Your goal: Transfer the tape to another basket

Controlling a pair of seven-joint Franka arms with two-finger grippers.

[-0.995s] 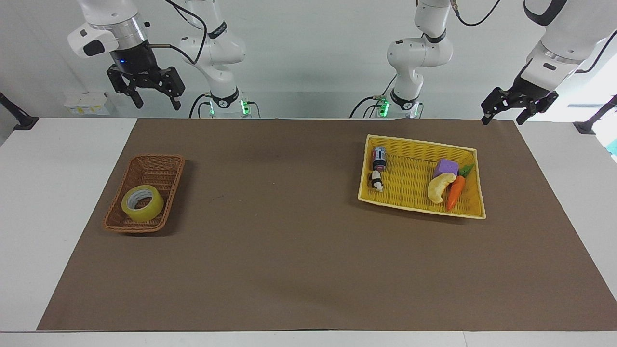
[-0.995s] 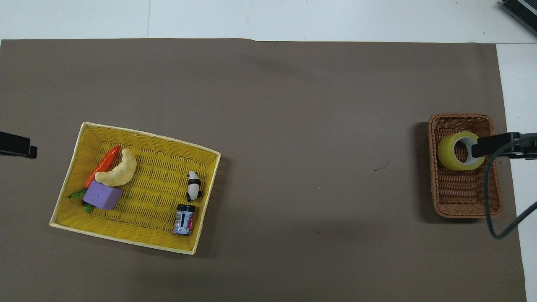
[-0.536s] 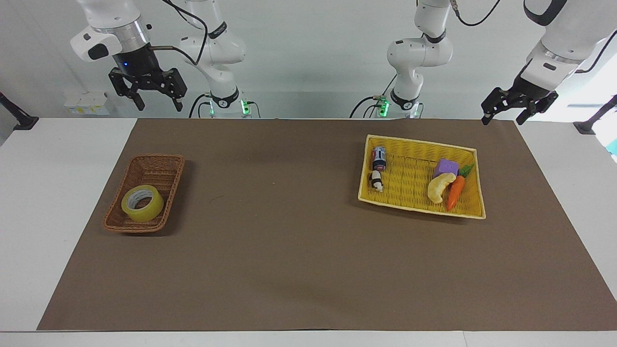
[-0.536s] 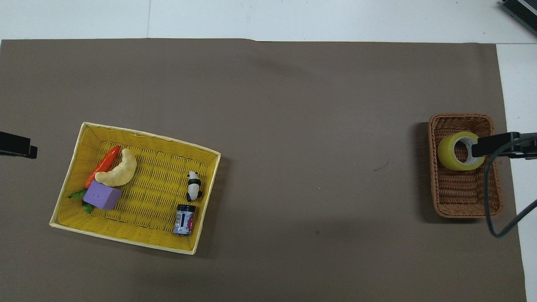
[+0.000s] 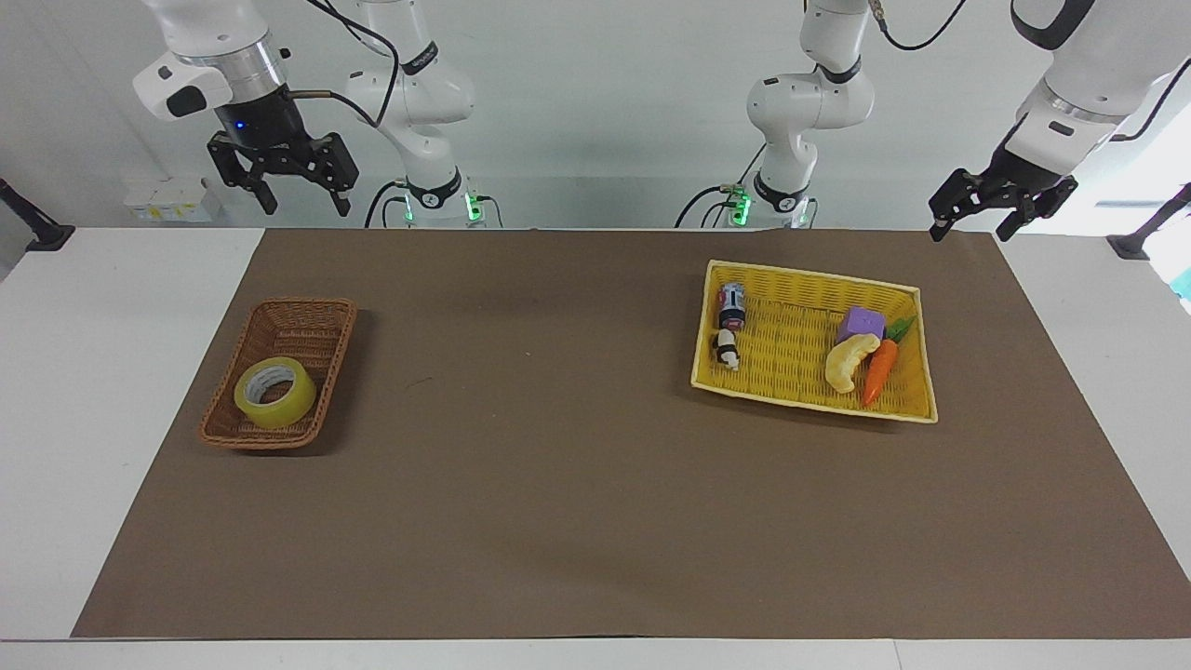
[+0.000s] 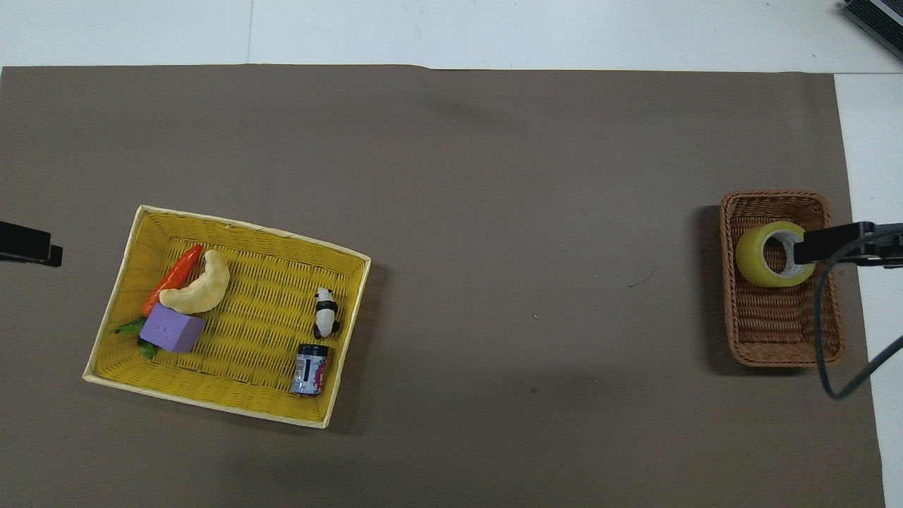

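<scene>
The tape (image 5: 274, 392) lies flat in the brown wicker basket (image 5: 298, 328) at the right arm's end of the table, in the half of the basket farther from the robots. It also shows in the overhead view (image 6: 758, 257), in the basket (image 6: 776, 331). My right gripper (image 5: 305, 203) is open and empty, raised high over the basket. One of its fingers (image 6: 818, 250) overlaps the tape from above. My left gripper (image 5: 972, 229) is open and empty, raised at the left arm's end.
A larger yellow flat basket (image 5: 800, 274) at the left arm's end holds a pale banana toy (image 5: 847, 361), a carrot (image 5: 877, 370), a purple block (image 5: 862, 324), a small can (image 5: 731, 306) and a panda figure (image 5: 725, 349). A brown mat (image 5: 558, 465) covers the table.
My right gripper has stayed where it was. The tape, the baskets and the left arm have not moved.
</scene>
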